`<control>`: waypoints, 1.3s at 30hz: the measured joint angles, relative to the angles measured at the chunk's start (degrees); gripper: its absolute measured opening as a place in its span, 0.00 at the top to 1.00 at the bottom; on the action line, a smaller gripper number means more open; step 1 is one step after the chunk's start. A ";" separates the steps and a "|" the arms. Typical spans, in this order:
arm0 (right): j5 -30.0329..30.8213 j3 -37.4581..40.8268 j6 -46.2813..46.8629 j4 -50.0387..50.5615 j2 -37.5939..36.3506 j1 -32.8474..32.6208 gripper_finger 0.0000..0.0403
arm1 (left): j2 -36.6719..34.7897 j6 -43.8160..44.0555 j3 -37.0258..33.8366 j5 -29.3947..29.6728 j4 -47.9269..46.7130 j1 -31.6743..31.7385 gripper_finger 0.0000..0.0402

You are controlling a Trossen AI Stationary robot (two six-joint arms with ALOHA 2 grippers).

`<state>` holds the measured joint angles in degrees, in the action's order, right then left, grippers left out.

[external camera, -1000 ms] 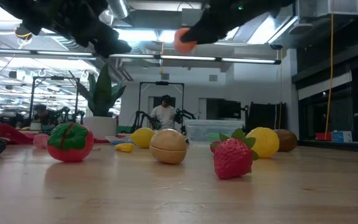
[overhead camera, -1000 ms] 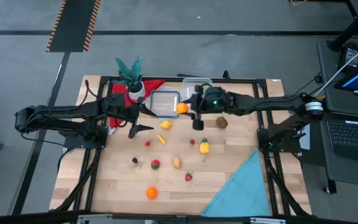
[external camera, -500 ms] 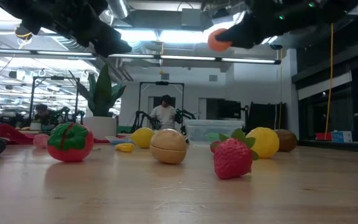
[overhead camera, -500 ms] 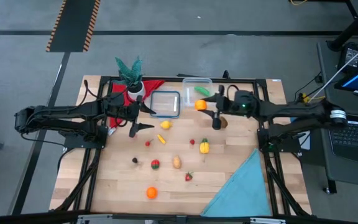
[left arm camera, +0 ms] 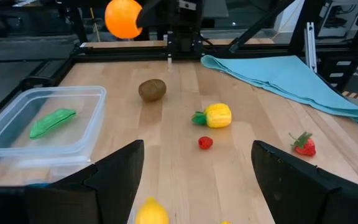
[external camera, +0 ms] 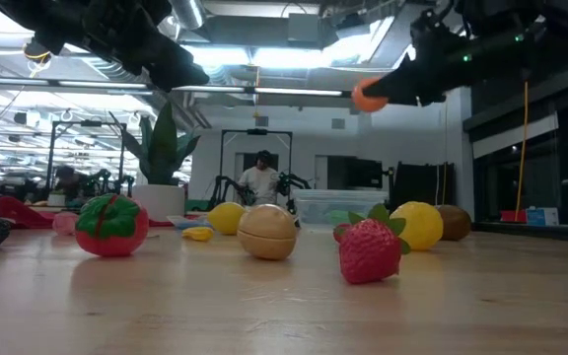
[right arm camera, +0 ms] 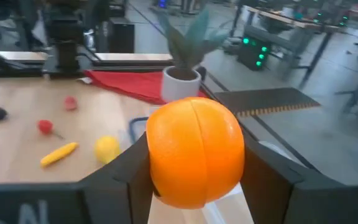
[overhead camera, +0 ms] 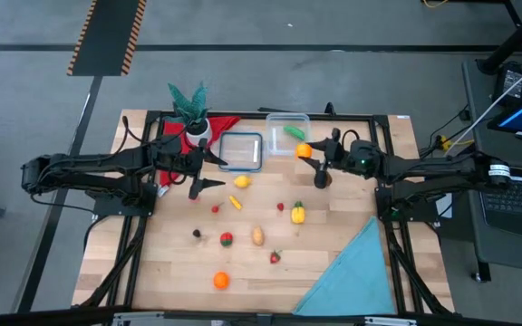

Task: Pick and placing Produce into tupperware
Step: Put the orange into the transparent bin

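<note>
The right gripper (overhead camera: 308, 153) is clamped on a toy orange (overhead camera: 304, 151), its two dark fingers (right arm camera: 120, 171) pressed against the fruit's sides, and it holds the orange in the air at the near edge of the tupperware (overhead camera: 286, 120) — the clear tub lies just past its fingertips, with a green vegetable piece (overhead camera: 294, 131) inside. Under the right gripper's wrist, on the table, sits a brown kiwi-like fruit (overhead camera: 324, 178). The left gripper (overhead camera: 212, 171) hangs with its jaws spread wide and empty, beside the flat clear square piece with a blue rim (overhead camera: 241, 151); a lemon (overhead camera: 241, 181) lies just ahead of its fingertips. Farther out from both grippers — toward the table's front — are a yellow pineapple-like toy (overhead camera: 297, 214), a tan potato (overhead camera: 257, 236), a red tomato (overhead camera: 227, 239), a strawberry (overhead camera: 275, 257) and a second orange (overhead camera: 220, 281). A blue cloth (overhead camera: 356, 272) covers the corner below the right arm.
</note>
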<state>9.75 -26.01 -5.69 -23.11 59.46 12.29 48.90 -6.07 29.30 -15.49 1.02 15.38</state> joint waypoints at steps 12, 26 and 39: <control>18.51 0.12 9.94 0.09 0.00 1.42 0.52 | 0.00 -0.04 0.00 2.40 -0.02 0.00 0.28; 15.16 0.12 9.88 0.14 0.41 1.42 0.52 | 1.00 -0.06 0.00 4.35 0.19 0.00 0.28; 9.86 -5.54 10.45 0.51 9.75 7.53 0.52 | 9.67 -0.98 0.00 4.33 8.33 0.16 0.28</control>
<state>19.61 -31.54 4.76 -22.60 69.22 19.82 58.58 -7.05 29.30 -11.16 9.35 15.54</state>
